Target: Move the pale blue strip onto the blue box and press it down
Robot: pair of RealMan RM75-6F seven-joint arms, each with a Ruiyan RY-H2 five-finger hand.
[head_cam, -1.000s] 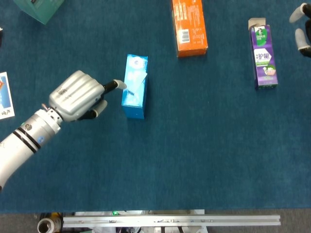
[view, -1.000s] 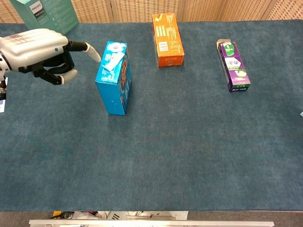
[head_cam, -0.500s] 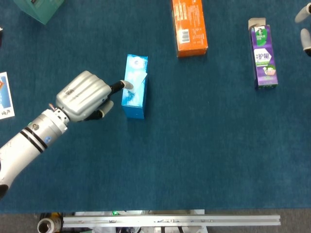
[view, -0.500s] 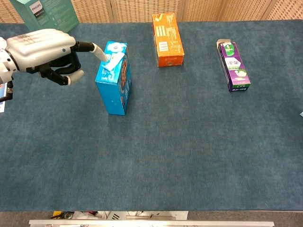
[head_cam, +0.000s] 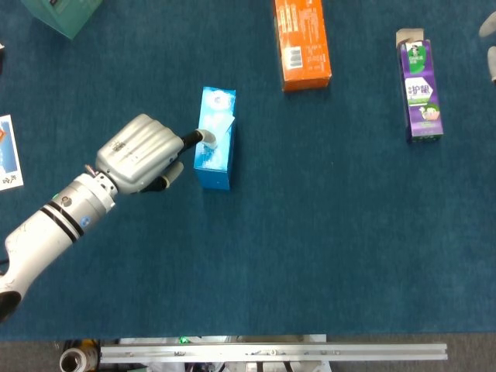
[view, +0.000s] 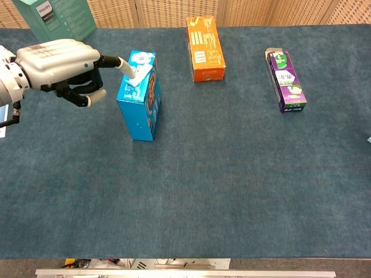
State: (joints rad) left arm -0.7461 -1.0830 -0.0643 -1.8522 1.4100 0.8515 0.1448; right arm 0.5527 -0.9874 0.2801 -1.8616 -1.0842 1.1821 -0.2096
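Observation:
The blue box (head_cam: 213, 169) (view: 139, 113) stands upright on the blue cloth, left of centre. The pale blue strip (head_cam: 221, 126) (view: 142, 74) lies on its top face. My left hand (head_cam: 139, 153) (view: 58, 58) is just left of the box, one finger stretched out with its tip on the strip and the other fingers curled in. It holds nothing. Only a sliver of my right hand (head_cam: 490, 46) shows at the far right edge of the head view, too little to tell how its fingers lie.
An orange box (head_cam: 302, 43) (view: 204, 40) lies flat at the back centre. A purple carton (head_cam: 421, 89) (view: 287, 80) lies to the right. A teal box (head_cam: 62, 12) (view: 58, 17) stands at the back left. A printed card (head_cam: 6, 151) is at the left edge.
My left hand has moved right toward the box, and its outstretched fingertip has come from beside the box onto the strip on top. The right hand has slid further out of view.

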